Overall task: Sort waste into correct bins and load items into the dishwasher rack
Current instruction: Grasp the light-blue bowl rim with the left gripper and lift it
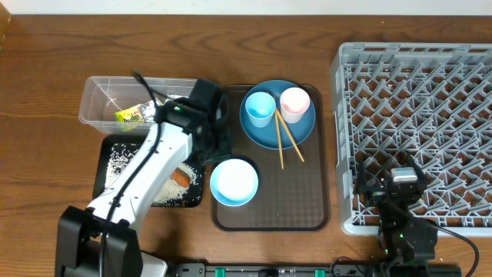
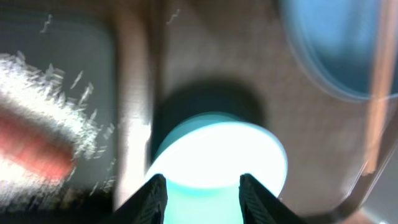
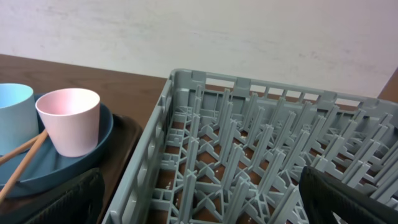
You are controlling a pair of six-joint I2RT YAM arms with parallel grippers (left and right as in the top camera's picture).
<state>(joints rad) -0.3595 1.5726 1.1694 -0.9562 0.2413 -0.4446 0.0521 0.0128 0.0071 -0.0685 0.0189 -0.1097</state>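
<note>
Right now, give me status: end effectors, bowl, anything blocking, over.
Left end effector open, empty, facing white bowl. Right end effector wide open above rack. Bowl on serving tray, nothing seen in rack. No obstruction seen.

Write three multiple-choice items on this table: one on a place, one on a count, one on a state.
1. The carrot lies:
A) in the clear tub
B) on the black tray among rice
C) in the white bowl

2. Cups standing on the blue plate:
A) one
B) two
C) three

3. The pink cup is:
A) upright
B) on its side
C) upside down

Key:
1 B, the orange carrot sits in the white grains on the tray.
2 B, a light blue cup and the pink one stand there.
3 A, its open mouth faces up.
</note>
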